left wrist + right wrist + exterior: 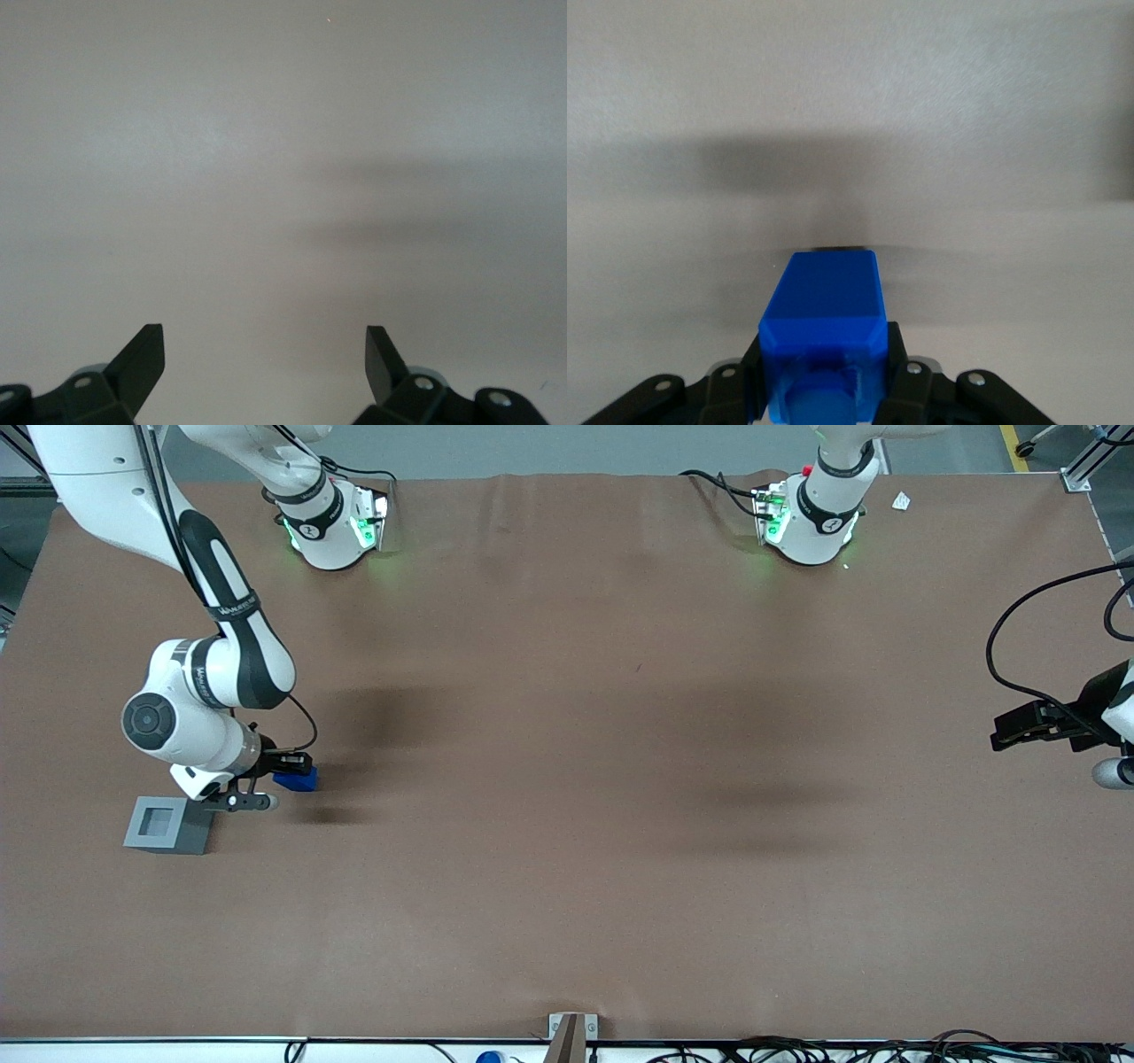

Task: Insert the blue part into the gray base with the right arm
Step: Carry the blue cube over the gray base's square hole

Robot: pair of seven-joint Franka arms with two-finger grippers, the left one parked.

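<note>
1. The right arm [235, 646] reached down near the working arm's end of the table [567, 797], its pincer [285, 769] closed on the blue part [297, 779]. In the right wrist view the blue part [822, 332] sat clamped between the two fingers [905, 376], stud end toward the camera and the blocky end pointing out toward the table surface.
2. That grip probably served the insertion — squeezing the side faces left the leading end free to enter a socket, though which end belongs in the socket cannot be judged from here.
3. A dark shadow lay on the table under the part, apart from it, so the part appeared to be carried above the surface rather than resting on it.
4. The gray base [168, 825] stood on the table just beside the pincer, a little nearer the front camera, with its square socket facing up and nothing covering it. The blue part was not over the socket; it hung beside the base, slightly farther from the camera.
5. Room for moving looked generous: the brown surface around the base carried nothing else nearby, and the table edge toward the working arm's end was well apart from the base.
6. The tight spot would be the socket rim — the part's edges would need to line up squarely with it.
</note>
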